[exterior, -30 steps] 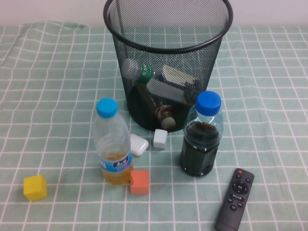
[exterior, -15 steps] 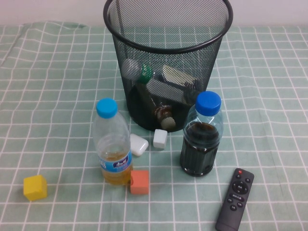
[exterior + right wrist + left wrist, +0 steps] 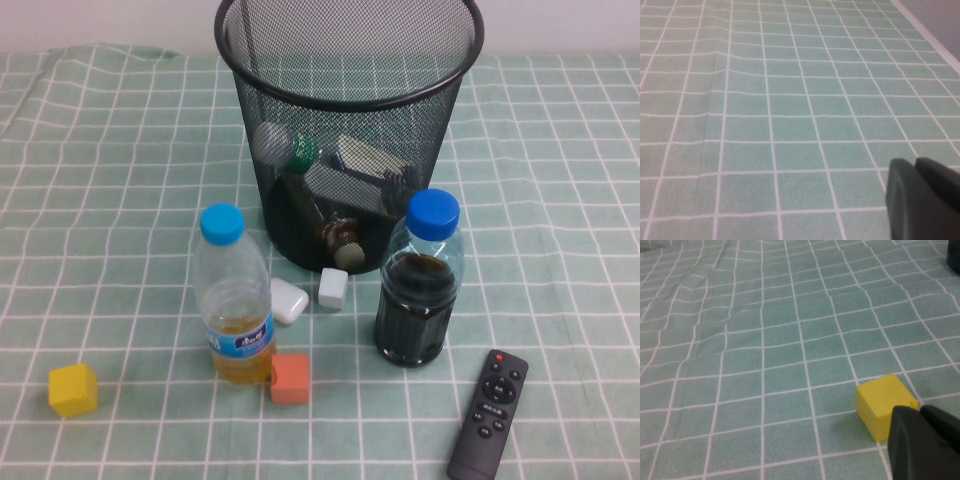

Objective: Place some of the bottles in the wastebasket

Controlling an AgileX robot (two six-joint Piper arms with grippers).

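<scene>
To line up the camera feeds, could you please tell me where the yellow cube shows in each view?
High view: yellow cube at lower left, near the robot's left edge of the checked cloth.
Left wrist view: cube at lower right, just beyond the left end effector.
Right wrist view: absent; only cloth and the right end effector.
Shared landmark: the cloth.

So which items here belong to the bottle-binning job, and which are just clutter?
Job items:
wastebasket
green-capped bottle and beige-capped bottle, both inside it
left gripper and right gripper, both off the high view, fingers together

Lying about:
yellow-liquid bottle
dark-liquid bottle
remote
yellow cube
orange cube
two white blocks
</scene>
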